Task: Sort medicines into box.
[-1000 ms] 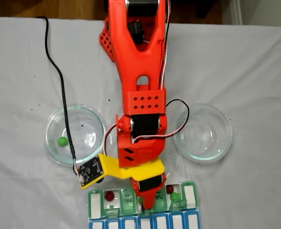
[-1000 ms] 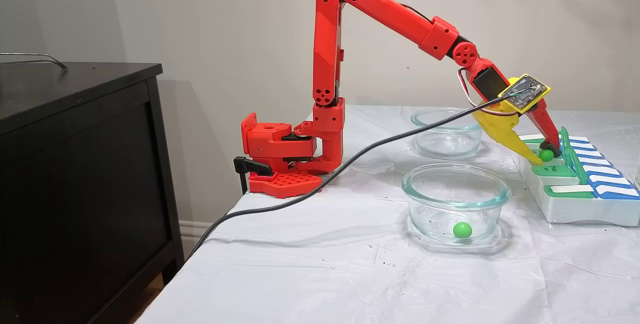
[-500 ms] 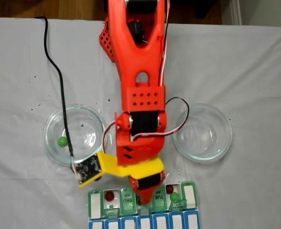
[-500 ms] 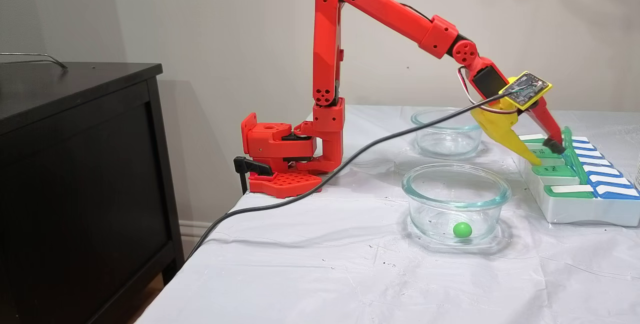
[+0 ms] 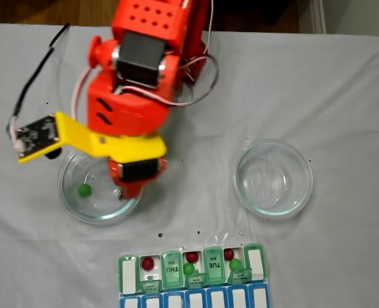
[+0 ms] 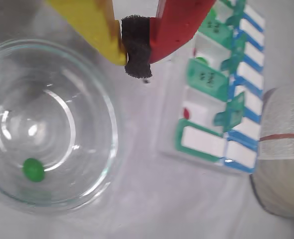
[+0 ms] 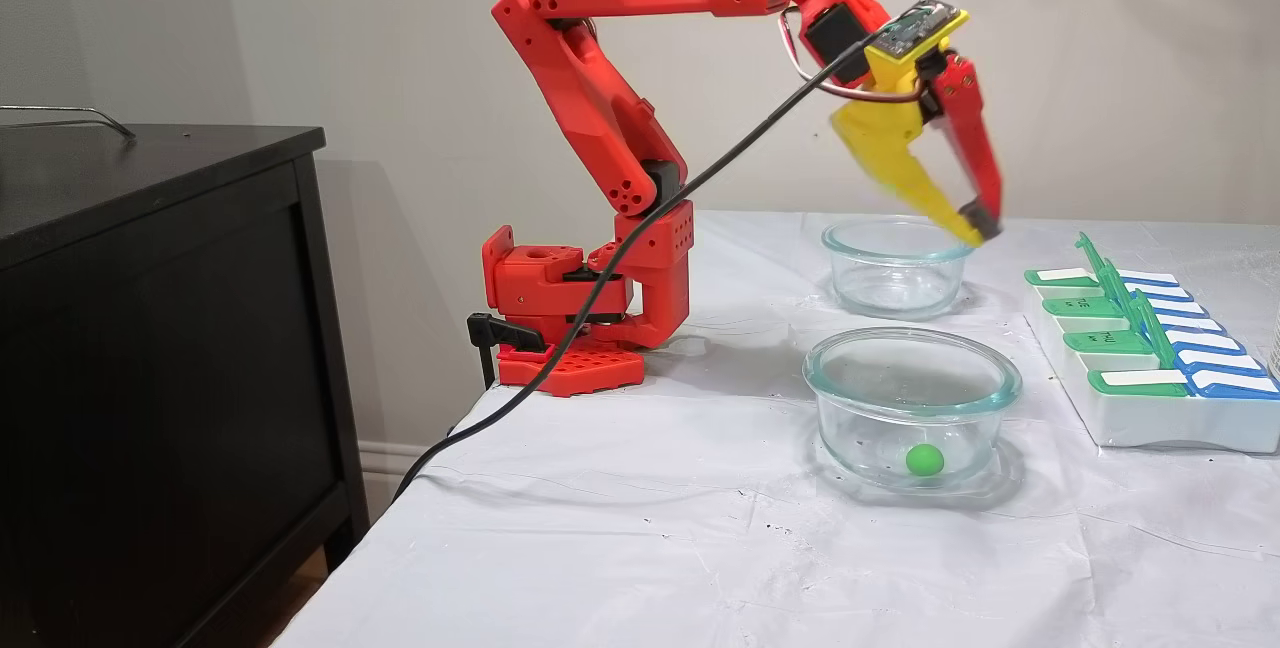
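Green and small, one ball (image 5: 84,189) lies on the floor of a glass bowl (image 5: 70,199) at the left of the top-down fixed view, and the red and yellow pincer (image 5: 120,194) hangs over the right part of that same bowl, raised well above it, as the side fixed view shows (image 7: 978,228). Its two fingers are closed together with nothing between them; in the wrist view the black pad at the tips (image 6: 136,50) sits above the bowl's rim, the green ball (image 6: 33,170) low and to the left of it. Near the front edge of the table lies the pill box (image 5: 254,264), its green lids standing open, with three red balls (image 5: 148,262) (image 5: 229,254) and two green balls (image 5: 188,269) (image 5: 235,264) resting in its compartments. A second glass bowl (image 5: 302,192) stands to the right, apart from the pincer.
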`<state>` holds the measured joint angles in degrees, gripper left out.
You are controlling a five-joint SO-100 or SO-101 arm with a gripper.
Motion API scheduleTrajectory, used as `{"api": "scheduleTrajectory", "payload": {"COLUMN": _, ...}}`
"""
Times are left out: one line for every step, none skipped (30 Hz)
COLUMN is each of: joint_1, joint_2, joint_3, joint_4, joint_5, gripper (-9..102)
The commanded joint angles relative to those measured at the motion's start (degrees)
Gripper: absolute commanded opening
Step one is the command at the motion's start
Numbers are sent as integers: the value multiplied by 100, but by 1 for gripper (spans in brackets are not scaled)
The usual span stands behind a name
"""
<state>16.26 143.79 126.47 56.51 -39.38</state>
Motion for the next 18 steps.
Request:
{"api": "scheduleTrajectory", "payload": {"joint_1": 360, "joint_2": -325, "joint_3": -519, "joint_4": 211, "joint_5": -1397, "gripper": 0}}
{"api": "scheduleTrajectory", "payload": {"joint_1": 448, "joint_2": -501, "joint_3": -492, "joint_4": 141, "joint_5": -1688, "gripper": 0}}
{"api": "scheduleTrajectory", "payload": {"joint_1": 554, "joint_2": -642, "joint_3": -431, "joint_4": 0, "joint_5": -1916, "gripper": 0}}
{"api": "scheduleTrajectory", "payload": {"joint_1": 659, "joint_2": -738, "joint_3": -325, "joint_4": -176, "joint_5": -2127, "gripper": 0}}
{"api": "scheduleTrajectory", "payload": {"joint_1": 773, "joint_2": -791, "joint_3": -167, "joint_4": -387, "joint_5": -2347, "gripper": 0}}
{"api": "scheduleTrajectory", "payload": {"joint_1": 861, "joint_2": -800, "joint_3": -18, "joint_4": -571, "joint_5": -2514, "gripper": 0}}
{"api": "scheduleTrajectory", "payload": {"joint_1": 932, "joint_2": -765, "joint_3": 132, "joint_4": -756, "joint_5": -2619, "gripper": 0}}
{"api": "scheduleTrajectory", "payload": {"joint_1": 993, "joint_2": -694, "joint_3": 255, "joint_4": -932, "joint_5": -2654, "gripper": 0}}
{"api": "scheduleTrajectory", "payload": {"joint_1": 1037, "joint_2": -633, "joint_3": 343, "joint_4": -1046, "joint_5": -2654, "gripper": 0}}
{"api": "scheduleTrajectory", "payload": {"joint_1": 1063, "joint_2": -598, "joint_3": 439, "joint_4": -1090, "joint_5": -2628, "gripper": 3}}
{"api": "scheduleTrajectory", "payload": {"joint_1": 1090, "joint_2": -571, "joint_3": 536, "joint_4": -1107, "joint_5": -2619, "gripper": 7}}
{"api": "scheduleTrajectory", "payload": {"joint_1": 1099, "joint_2": -527, "joint_3": 642, "joint_4": -1160, "joint_5": -2637, "gripper": 9}}
{"api": "scheduleTrajectory", "payload": {"joint_1": 1107, "joint_2": -475, "joint_3": 729, "joint_4": -1230, "joint_5": -2637, "gripper": 10}}
{"api": "scheduleTrajectory", "payload": {"joint_1": 1116, "joint_2": -457, "joint_3": 791, "joint_4": -1310, "joint_5": -2619, "gripper": 10}}
{"api": "scheduleTrajectory", "payload": {"joint_1": 1125, "joint_2": -466, "joint_3": 835, "joint_4": -1371, "joint_5": -2628, "gripper": 11}}
{"api": "scheduleTrajectory", "payload": {"joint_1": 1151, "joint_2": -562, "joint_3": 853, "joint_4": -1406, "joint_5": -2637, "gripper": 12}}
{"api": "scheduleTrajectory", "payload": {"joint_1": 1160, "joint_2": -703, "joint_3": 853, "joint_4": -1441, "joint_5": -2654, "gripper": 13}}
{"api": "scheduleTrajectory", "payload": {"joint_1": 1160, "joint_2": -809, "joint_3": 853, "joint_4": -1485, "joint_5": -2637, "gripper": 16}}
